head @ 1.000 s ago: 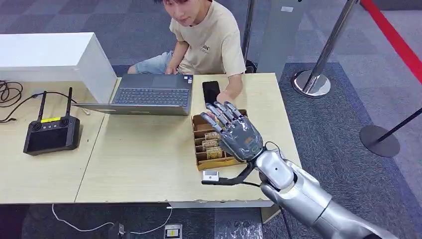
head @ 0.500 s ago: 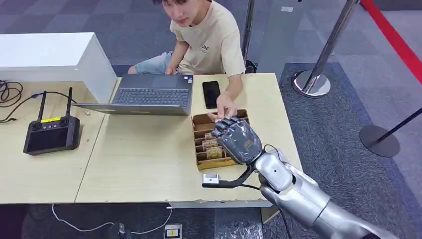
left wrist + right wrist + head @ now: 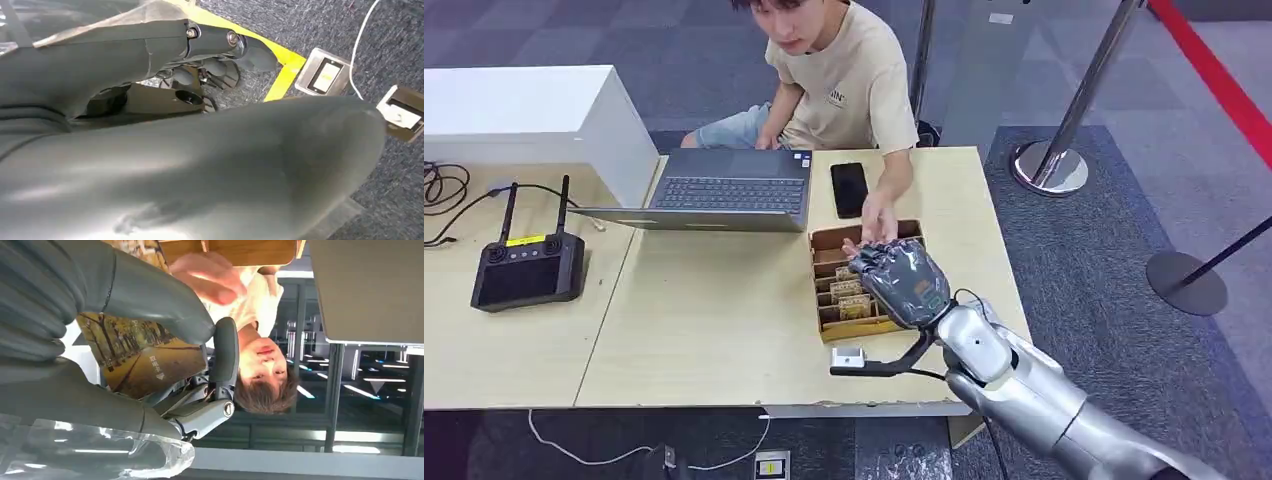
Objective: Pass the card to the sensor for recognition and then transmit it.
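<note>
My right hand [image 3: 901,281] hovers over the back half of the cardboard card box [image 3: 818,262], fingers curled in. In the right wrist view a card [image 3: 145,360] printed with an autumn tree avenue sits between the thick thumb [image 3: 150,295] and a dark finger [image 3: 225,355] of my right hand [image 3: 100,315], so it is held. A person's hand [image 3: 876,225] reaches to the box's far end, just past my fingertips. The small white camera on my right wrist juts out over the table in front of the box. My left hand [image 3: 200,170] is partly a blurred grey mass; its fingers can be made out.
More cards [image 3: 852,291] stand in the box's slots. A black phone [image 3: 848,188], an open laptop [image 3: 724,190] and a black controller [image 3: 527,265] lie on the wooden table [image 3: 714,320]. The person [image 3: 839,70] sits behind it. Stanchion bases [image 3: 1051,166] stand on the carpet to the right.
My right hand dropped toward the box and its spread fingers curled in. The person's hand moved forward to the box's far end, at my fingertips.
</note>
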Tool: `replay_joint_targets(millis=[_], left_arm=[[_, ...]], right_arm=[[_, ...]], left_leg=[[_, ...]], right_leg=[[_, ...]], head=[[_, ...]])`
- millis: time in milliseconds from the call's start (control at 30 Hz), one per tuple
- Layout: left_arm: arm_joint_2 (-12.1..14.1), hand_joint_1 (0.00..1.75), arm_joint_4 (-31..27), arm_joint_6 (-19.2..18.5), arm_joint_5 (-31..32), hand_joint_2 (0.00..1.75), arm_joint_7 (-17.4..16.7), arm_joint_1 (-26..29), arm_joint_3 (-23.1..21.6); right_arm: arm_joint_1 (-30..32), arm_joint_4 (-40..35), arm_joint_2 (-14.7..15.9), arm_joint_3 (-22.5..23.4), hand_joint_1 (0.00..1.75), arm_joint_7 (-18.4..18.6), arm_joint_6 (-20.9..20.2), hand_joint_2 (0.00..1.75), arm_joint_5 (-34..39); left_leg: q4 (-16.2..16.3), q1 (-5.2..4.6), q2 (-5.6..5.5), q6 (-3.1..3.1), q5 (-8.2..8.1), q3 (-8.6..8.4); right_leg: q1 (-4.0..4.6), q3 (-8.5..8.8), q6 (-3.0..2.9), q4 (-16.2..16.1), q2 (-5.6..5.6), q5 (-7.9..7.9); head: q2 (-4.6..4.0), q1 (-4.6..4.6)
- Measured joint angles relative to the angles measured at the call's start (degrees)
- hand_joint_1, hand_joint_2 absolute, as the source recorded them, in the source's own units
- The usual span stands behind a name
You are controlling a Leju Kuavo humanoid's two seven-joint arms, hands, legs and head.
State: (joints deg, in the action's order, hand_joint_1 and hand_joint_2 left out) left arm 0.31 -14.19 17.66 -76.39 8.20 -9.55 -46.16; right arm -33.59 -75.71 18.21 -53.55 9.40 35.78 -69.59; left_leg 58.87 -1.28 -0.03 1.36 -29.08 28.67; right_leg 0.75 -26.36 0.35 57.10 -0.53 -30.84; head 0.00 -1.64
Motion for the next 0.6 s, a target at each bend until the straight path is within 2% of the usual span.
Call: replay_joint_targets(millis=[400,600], left_arm=[[0.33,0.00,0.00,0.02,0.37,0.00,-0.24,0.00,-0.31],[0.42,0.00,0.00,0.00,0.15,0.00,0.22,0.11,-0.31]], right_arm=[[0.32,-0.11,0.00,-0.20,1.75,-0.15,1.14,1.75,2.08],[2.05,-0.76,0.15,1.83,1.75,0.18,3.74,1.75,9.17]], left_leg=[[0.00,0.00,0.00,0.00,0.00,-0.01],[0.00,0.00,0.00,0.00,0.00,-0.01]], right_leg=[[0.00,0.00,0.00,0.00,0.00,0.00],[0.00,-0.01,0.00,0.00,0.00,0.00]], head=[[0.00,0.00],[0.00,-0.02]])
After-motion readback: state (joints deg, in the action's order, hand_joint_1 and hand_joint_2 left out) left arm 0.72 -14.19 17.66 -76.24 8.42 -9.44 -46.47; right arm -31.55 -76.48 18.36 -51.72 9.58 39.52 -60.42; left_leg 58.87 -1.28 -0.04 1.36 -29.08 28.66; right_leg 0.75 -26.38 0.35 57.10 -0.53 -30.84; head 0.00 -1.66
